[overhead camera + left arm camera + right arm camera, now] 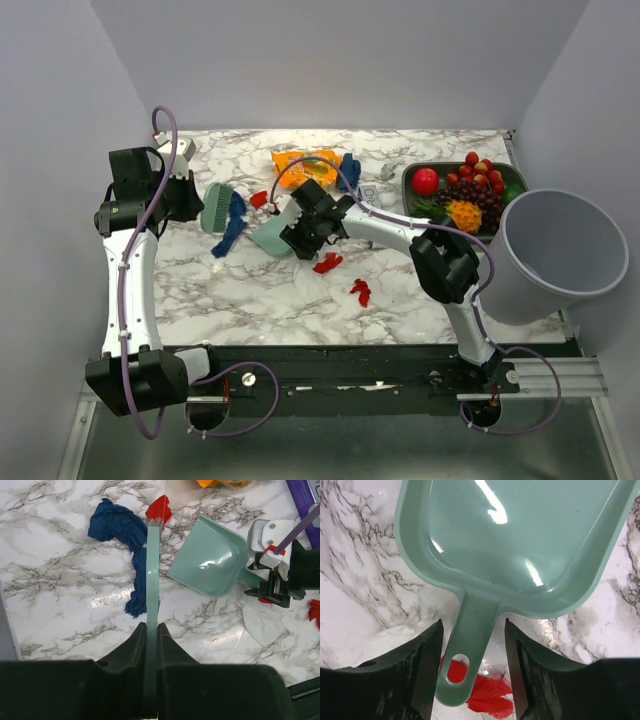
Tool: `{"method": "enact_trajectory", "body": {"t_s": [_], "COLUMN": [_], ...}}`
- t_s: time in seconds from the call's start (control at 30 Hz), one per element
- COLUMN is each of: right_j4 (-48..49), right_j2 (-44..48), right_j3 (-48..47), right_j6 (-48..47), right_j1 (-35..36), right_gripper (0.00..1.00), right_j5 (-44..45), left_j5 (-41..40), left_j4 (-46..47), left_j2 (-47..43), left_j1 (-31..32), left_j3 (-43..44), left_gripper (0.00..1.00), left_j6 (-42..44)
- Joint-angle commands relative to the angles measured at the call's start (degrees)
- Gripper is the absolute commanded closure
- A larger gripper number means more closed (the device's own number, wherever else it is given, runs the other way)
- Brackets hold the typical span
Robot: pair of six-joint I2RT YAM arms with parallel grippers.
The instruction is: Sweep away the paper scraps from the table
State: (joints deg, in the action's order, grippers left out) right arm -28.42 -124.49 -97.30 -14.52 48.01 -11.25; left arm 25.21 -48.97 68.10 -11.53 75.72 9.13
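The left gripper (151, 630) is pressed together on the flat back of a green brush (153, 570); the right gripper (472, 625) stands spread either side of the dustpan's handle (470, 645), with a gap showing at one finger, so it is not clamped on it; a crumpled dark blue scrap (117, 525) lies against the brush's left face, a red scrap (160, 507) sits at its bristle tip, and another red scrap (490, 700) lies under the handle's end; more red bits (328, 263) lie on the table (60, 605) behind the pan; these paper scraps look light, soft and crushable, likely to skid on the glossy marble or slip under the pan's lip, so I judge them better pushed by bristles than pinched; the dustpan (210, 560), mouth just right of the brush, holds nothing; the grey bin (560, 245), well apart from it, shows no scraps inside
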Motion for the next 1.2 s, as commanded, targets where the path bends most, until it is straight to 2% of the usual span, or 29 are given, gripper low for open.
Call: {"method": "enact_trajectory", "body": {"t_s": [0.0, 0.13, 0.4, 0.5, 0.53, 0.6, 0.63, 0.8, 0.93, 1.03, 1.07, 1.17], "right_j4": [-1.02, -1.19, -1.02, -1.54, -1.46, -1.37, -1.28, -1.19, -2.51, -6.54, -8.64, -15.77], "right_j2": [2.23, 2.67, 2.67, 3.46, 3.9, 5.38, 6.0, 11.89, 20.74, 26.38, 29.97, 37.26], "right_j3": [2.37, 3.08, 2.37, 2.37, 2.46, 3.07, 3.34, 6.23, 10.36, 14.41, 15.89, 19.94], "right_j6": [0.28, 1.96, 1.52, 0.73, 0.46, -0.24, 0.02, -4.54, -6.22, -6.66, -6.83, -10.08], "right_j1": [0.07, 0.07, -0.11, -0.37, -0.37, -0.9, -1.07, -1.78, -2.74, -4.94, -5.73, -7.4], "right_gripper": [0.41, 0.48, 0.51, 0.65, 0.75, 0.88, 0.99, 0.99, 1.0, 0.99, 0.99, 0.99], "right_j5": [2.1, 4.04, 4.57, 4.48, 4.56, 5.09, 5.18, 4.13, 3.43, -1.74, -6.98, -11.77], "left_j5": [2.21, 2.56, 3.09, 3.09, 3.26, 3.53, 4.05, 4.67, 4.5, 3.53, 3.27, 4.05], "left_j4": [1.25, 1.16, 1.25, 1.51, 1.68, 1.86, 2.12, 4.14, 4.85, 3.62, 2.14, -3.12], "left_j2": [0.63, 0.2, -0.51, -0.42, -0.33, 0.28, 0.63, 3.79, 7.13, 9.94, 10.56, 12.41], "left_j1": [-0.34, -0.34, -0.34, -0.34, -0.34, -0.25, -0.25, 0.81, 2.91, 5.63, 6.6, 9.85], "left_j3": [2.41, 2.5, 1.36, 1.36, 1.27, 1.62, 1.71, 4.33, 8.99, 12.51, 13.3, 15.5], "left_gripper": [1.0, 1.0, 1.0, 1.0, 1.0, 1.0, 1.0, 1.0, 1.0, 1.0, 1.0, 1.0], "left_j6": [0.02, 0.02, -0.16, 0.01, 0.28, 0.54, 0.63, 1.33, 3.79, 6.69, 7.48, 12.22]}}
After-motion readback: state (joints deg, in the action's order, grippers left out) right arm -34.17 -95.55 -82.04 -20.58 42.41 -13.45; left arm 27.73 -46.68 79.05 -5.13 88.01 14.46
